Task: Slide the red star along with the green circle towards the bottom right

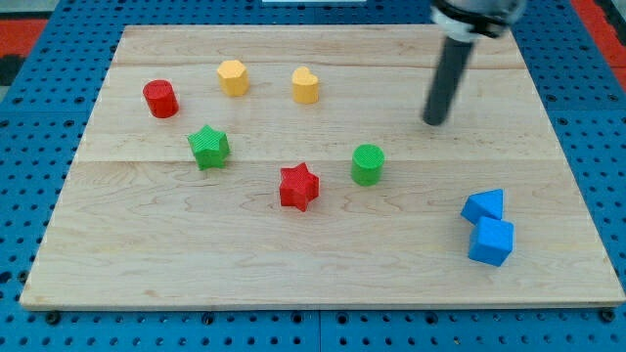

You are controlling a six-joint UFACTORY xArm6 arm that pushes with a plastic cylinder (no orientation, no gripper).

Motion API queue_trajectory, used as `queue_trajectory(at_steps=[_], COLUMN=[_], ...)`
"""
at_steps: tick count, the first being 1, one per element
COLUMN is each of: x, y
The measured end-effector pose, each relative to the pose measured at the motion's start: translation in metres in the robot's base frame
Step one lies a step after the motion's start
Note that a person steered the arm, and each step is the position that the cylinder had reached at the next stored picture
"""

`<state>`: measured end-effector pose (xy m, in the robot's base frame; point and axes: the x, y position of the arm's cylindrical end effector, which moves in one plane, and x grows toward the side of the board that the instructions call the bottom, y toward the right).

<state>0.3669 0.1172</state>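
The red star [299,186] lies near the middle of the wooden board [196,264]. The green circle [368,163] stands just to its upper right, a small gap apart. My tip [432,122] is moving over the board above and to the right of the green circle, well clear of both blocks. The dark rod rises from it toward the view's top right.
A green star [208,147] lies left of the red star. A red cylinder [160,99] is at the upper left. A yellow hexagon [233,77] and a yellow heart [306,85] sit near the top. Two blue blocks [486,227] sit at the lower right.
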Motion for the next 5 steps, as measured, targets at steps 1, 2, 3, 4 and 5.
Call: queue_trajectory(at_steps=[1, 2, 3, 4, 5], x=[0.013, 0.066, 0.093, 0.126, 0.154], y=[-0.071, -0.076, -0.076, -0.068, -0.038])
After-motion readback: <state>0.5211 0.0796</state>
